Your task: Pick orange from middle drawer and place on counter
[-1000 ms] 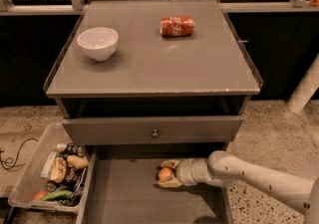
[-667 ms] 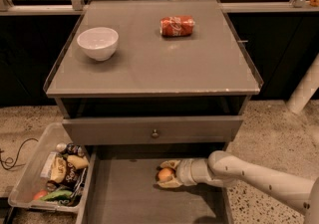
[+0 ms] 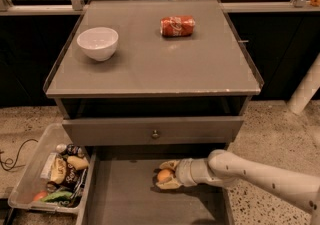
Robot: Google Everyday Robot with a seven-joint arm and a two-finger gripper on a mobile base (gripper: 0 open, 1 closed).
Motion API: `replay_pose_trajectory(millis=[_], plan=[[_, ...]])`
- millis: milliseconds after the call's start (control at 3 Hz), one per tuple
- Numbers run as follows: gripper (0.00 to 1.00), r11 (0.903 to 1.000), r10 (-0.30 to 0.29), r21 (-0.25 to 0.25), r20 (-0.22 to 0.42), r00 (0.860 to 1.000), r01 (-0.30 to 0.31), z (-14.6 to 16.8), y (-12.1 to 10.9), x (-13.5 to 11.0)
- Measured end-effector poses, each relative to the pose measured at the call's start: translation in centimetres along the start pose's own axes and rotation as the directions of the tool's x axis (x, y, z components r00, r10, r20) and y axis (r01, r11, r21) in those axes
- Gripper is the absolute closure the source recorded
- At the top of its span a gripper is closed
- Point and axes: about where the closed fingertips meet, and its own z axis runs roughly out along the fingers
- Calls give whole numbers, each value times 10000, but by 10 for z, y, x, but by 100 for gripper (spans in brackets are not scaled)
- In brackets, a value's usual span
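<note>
The gripper (image 3: pixel 161 176) is down inside the open drawer (image 3: pixel 125 196), near its back and right of the middle, just below the front of the closed panel (image 3: pixel 110 131) with the small knob (image 3: pixel 155 133). Its two pale fingers (image 3: pixel 169 165) are parted only as wide as the orange (image 3: pixel 164 175), one above the fruit and one below, and both lie against it, so the hand is clasped on the orange rather than slack. The fruit shows as a small round shape between the fingers, with a dark shadow on the drawer floor beneath. I cannot tell whether it rests on the floor or is raised off it. The arm (image 3: pixel 250 176) comes in from the lower right, crossing the drawer's right wall, with its wrist slanting downward. The rest of the drawer floor is plain grey. Up on the counter (image 3: pixel 150 69) a white bowl (image 3: pixel 98 43) stands upright toward the left rear, and a red can (image 3: pixel 177 26) lies on its side toward the rear centre, well apart from the bowl. On the ground to the left of the drawer sits a clear bin (image 3: pixel 22 186) of snack packets, touching or just beside the drawer's left wall.
</note>
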Motion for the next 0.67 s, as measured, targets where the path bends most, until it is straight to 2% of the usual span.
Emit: replay_pose_trajectory(millis=[333, 667], plan=[[100, 9984, -163, 543, -103, 9998, 168, -40, 2, -22], [100, 9919, -385, 1204, -206, 9990, 407, -99, 8, -42]])
